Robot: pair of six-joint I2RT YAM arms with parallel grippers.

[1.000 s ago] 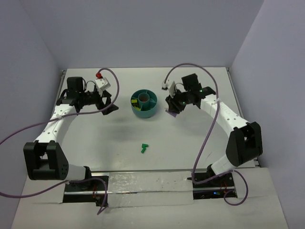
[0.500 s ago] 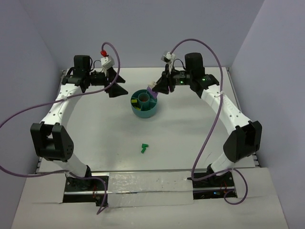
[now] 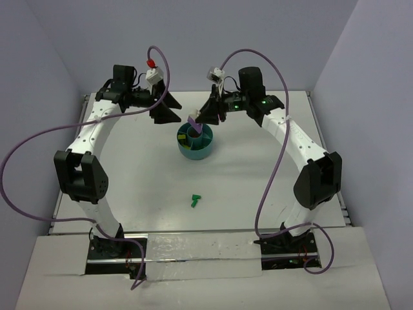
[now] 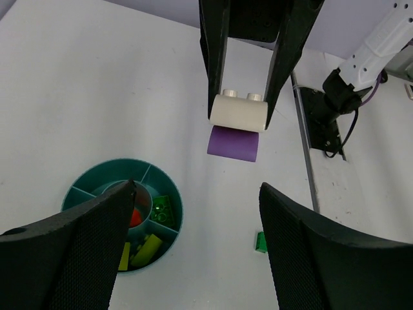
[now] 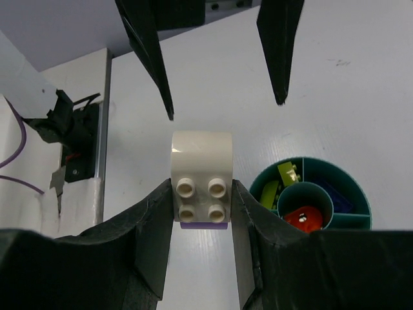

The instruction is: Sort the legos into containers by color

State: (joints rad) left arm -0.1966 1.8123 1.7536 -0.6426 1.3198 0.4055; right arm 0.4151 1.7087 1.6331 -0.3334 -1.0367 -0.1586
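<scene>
Purple-and-white brick (image 5: 201, 161) sat pinched in my right tool (image 5: 201, 194), high up by the teal bowl (image 3: 193, 154) toward the far edge of the table (image 3: 129, 187). My left tool (image 3: 166, 111) gaped wide.

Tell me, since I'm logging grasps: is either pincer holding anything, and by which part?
The right pincer clamps the purple-and-white lego by its opposite side faces. The left pincer is open, holding nothing.

bowl (image 4: 175, 225) partly behind left end effector (image 4: 197, 186), loose green brick (image 4: 259, 240) half hidden
</scene>
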